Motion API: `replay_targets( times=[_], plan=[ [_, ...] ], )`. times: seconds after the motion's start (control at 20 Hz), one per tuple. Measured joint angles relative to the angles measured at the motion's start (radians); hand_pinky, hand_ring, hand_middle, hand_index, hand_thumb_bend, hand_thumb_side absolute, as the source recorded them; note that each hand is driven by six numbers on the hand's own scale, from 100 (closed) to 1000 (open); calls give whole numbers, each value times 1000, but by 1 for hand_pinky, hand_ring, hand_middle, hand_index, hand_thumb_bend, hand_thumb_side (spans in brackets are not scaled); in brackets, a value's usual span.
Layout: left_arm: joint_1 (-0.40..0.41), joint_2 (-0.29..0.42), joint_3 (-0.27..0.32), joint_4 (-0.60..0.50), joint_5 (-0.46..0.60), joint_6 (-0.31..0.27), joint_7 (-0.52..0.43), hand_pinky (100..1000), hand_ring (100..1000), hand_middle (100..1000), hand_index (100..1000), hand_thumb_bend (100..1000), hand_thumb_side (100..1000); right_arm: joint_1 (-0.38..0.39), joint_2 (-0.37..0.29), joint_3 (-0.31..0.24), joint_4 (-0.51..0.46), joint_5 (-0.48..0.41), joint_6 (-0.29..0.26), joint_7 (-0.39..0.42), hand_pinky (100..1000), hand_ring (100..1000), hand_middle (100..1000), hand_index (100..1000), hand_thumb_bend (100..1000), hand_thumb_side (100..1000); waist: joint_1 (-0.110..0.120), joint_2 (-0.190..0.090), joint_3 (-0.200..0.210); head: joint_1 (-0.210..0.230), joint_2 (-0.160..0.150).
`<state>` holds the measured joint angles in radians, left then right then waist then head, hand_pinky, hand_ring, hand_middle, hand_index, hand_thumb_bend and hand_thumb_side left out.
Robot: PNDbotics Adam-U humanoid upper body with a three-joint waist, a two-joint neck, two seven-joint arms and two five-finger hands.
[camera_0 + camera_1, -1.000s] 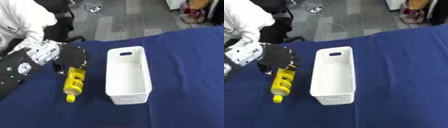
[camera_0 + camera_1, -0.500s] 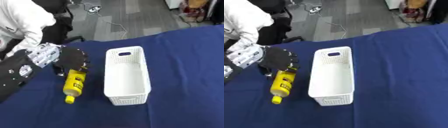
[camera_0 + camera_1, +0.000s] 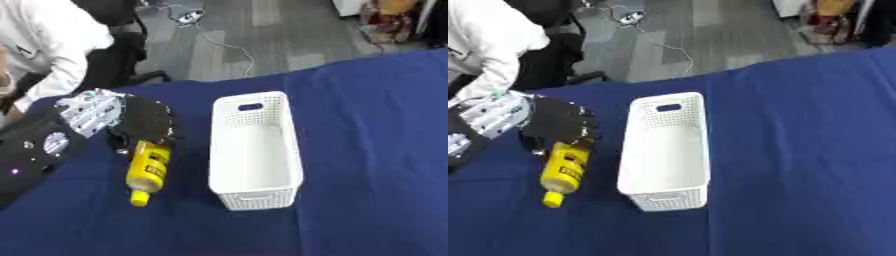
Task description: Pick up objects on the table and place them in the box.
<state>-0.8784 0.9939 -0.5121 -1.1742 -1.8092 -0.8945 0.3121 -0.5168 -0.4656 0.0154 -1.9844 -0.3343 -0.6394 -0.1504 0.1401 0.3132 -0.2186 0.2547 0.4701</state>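
A yellow bottle (image 3: 149, 169) with a yellow cap lies on the blue table, cap toward me, just left of the white perforated box (image 3: 255, 150). My left hand (image 3: 144, 122), black with a silver wrist, comes in from the left and sits on the bottle's far end with its fingers open over it. The bottle still rests on the cloth. The box stands upright with nothing in it and has a handle slot in its far wall. My right hand shows in neither view.
The blue tablecloth (image 3: 367, 150) covers the table, with bare cloth to the right of the box and in front of it. Beyond the table's far edge lie a grey floor with cables and a person in white at the upper left.
The camera has not moved. My left hand stays on the bottle's far end, and bottle and box keep their places.
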Motion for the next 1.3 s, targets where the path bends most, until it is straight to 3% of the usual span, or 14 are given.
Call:
replay_targets(
  times=[0.95, 1.3],
  plan=[
    [15, -12, -11, 29, -19, 20, 53, 695, 721, 792, 782, 643, 471, -2, 1, 0, 0, -6, -3, 3, 314, 409, 492, 572, 115, 884, -4, 2, 0, 0, 0],
    [24, -15, -11, 33, -17, 29, 64, 662, 622, 702, 652, 602, 520, -2, 1, 0, 0, -7, -2, 6, 315, 409, 492, 573, 115, 885, -6, 3, 0, 0, 0]
  ],
)
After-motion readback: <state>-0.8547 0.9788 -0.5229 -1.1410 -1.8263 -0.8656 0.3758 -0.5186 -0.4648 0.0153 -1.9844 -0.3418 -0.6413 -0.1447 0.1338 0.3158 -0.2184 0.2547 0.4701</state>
